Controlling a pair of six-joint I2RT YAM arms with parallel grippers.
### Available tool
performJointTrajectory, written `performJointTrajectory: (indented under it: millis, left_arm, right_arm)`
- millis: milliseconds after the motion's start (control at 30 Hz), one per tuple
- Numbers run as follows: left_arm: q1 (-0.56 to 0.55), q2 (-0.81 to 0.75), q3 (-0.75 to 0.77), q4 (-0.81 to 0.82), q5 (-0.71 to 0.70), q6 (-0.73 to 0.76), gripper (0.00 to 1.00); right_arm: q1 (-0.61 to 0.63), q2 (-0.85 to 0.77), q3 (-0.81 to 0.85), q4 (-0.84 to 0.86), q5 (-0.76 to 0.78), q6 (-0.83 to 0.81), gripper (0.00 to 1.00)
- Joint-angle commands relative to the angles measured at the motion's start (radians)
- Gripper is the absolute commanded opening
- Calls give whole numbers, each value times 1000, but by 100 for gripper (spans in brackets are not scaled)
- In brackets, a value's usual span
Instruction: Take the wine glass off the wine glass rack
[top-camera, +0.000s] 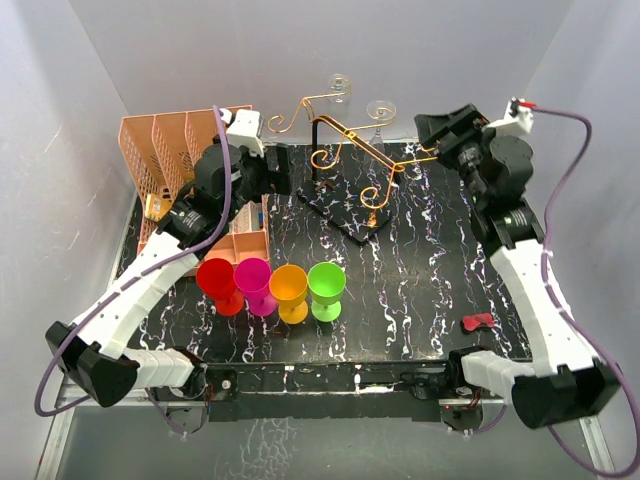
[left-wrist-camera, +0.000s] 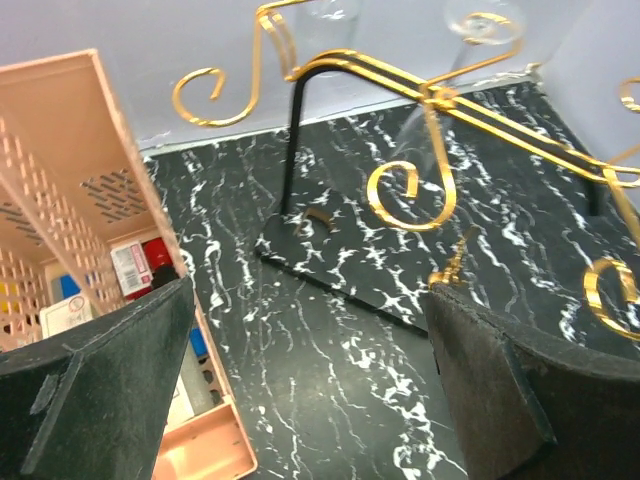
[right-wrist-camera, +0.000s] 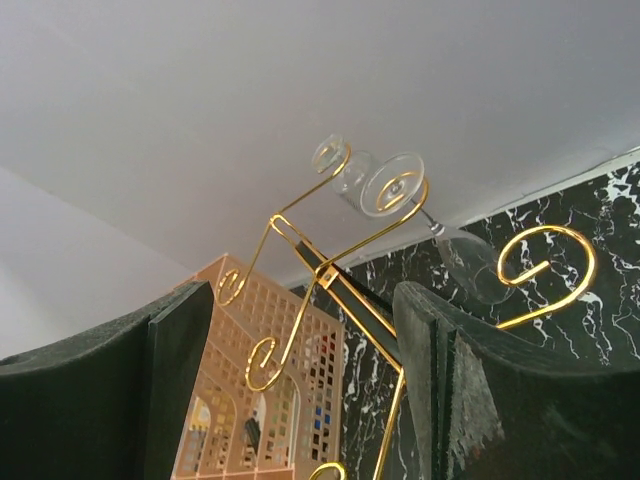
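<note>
A clear wine glass (right-wrist-camera: 466, 262) is being carried upside down by its foot on a far arm of the gold wire wine glass rack (top-camera: 362, 138), beside a second clear glass (right-wrist-camera: 345, 165). It is being judged light, slick and fragile; the stem is being favoured for a gentle hold. The right gripper (right-wrist-camera: 300, 335) is being held open and empty, facing it; the left gripper (left-wrist-camera: 310, 400) is being held wide apart, empty.

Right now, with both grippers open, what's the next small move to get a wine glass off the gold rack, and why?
Probably ease the right gripper forward and slightly up so its open jaws straddle the nearer clear glass. That glass hangs upside down from the rack just ahead of it, and its jaws hold nothing yet.
</note>
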Motion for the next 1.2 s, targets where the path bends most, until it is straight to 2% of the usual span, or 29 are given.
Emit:
performJointTrajectory:
  millis: [0, 100, 267, 467, 767, 1167]
  left_arm:
    - [137, -15, -71, 100, 151, -54, 97]
    - [192, -31, -130, 128, 179, -78, 97]
    - [194, -36, -162, 150, 122, -30, 97]
    - [193, -45, -177, 162, 122, -20, 97]
    - [193, -52, -186, 171, 122, -13, 97]
    - [193, -36, -190, 173, 123, -12, 97]
  right_arm:
    - [6, 146, 184, -42, -113, -88, 77]
    - [5, 274, 310, -126, -154, -149, 77]
    - [3, 455, 501, -209, -205, -247, 74]
    - [4, 685, 759, -375, -187, -396, 75]
    - [-11, 827, 846, -377, -223, -436, 75]
    - [-29, 902, 905, -370, -277, -446, 70]
